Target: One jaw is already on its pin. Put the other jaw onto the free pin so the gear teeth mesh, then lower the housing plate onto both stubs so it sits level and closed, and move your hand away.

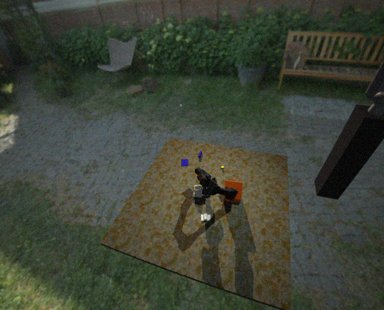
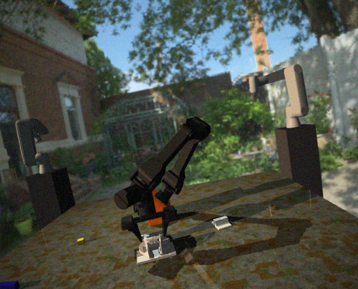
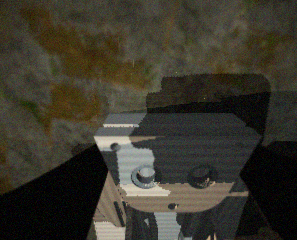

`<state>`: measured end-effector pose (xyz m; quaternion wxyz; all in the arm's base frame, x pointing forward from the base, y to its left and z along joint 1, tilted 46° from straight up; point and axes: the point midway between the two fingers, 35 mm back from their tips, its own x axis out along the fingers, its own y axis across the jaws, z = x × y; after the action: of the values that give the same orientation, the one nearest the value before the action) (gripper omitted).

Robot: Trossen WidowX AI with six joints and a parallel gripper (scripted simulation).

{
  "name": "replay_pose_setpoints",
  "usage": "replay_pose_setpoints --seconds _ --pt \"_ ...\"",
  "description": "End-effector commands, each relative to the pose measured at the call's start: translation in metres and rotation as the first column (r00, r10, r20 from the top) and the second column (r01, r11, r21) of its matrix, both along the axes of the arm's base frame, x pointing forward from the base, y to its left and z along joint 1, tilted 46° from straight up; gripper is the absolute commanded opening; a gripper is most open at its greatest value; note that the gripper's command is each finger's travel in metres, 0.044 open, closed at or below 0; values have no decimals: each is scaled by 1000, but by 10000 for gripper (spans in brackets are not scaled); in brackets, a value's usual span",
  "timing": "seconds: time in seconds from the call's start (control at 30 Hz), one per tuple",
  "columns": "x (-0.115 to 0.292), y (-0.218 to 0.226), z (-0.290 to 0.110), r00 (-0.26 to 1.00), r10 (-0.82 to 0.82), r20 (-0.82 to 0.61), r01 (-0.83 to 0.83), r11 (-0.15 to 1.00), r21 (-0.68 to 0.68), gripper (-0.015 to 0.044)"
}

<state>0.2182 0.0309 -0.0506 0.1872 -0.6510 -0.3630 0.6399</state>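
Observation:
The gripper (image 2: 152,238) (image 3: 174,182) is shut on the housing plate (image 2: 154,238) (image 3: 138,157), with one finger at each side edge. The plate is low over the pale base (image 2: 146,259). In the wrist view the left stub (image 3: 146,174) and the right stub (image 3: 202,175) show at the plate's two round holes. The plate looks about level, but whether it is fully down cannot be told. The jaws are mostly hidden under it, so their tooth mesh cannot be seen. In the top view the arm partly covers the assembly (image 1: 197,191).
A white stepped bracket (image 1: 205,217) (image 2: 221,223) stands beside the assembly. An orange block (image 1: 235,186) (image 2: 155,221) is by the arm. A yellow cube (image 1: 222,166) (image 2: 80,241), a flat blue square (image 1: 184,162) and an upright blue block (image 1: 200,154) lie farther off.

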Motion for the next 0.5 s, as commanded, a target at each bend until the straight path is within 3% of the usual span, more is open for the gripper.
replay_pose_setpoints --seconds 0.0,0.47 --pt "0 1 -1 1000 -4 -3 4 1000 0 351" --pt "0 3 -3 1000 -4 -3 4 1000 1 351"
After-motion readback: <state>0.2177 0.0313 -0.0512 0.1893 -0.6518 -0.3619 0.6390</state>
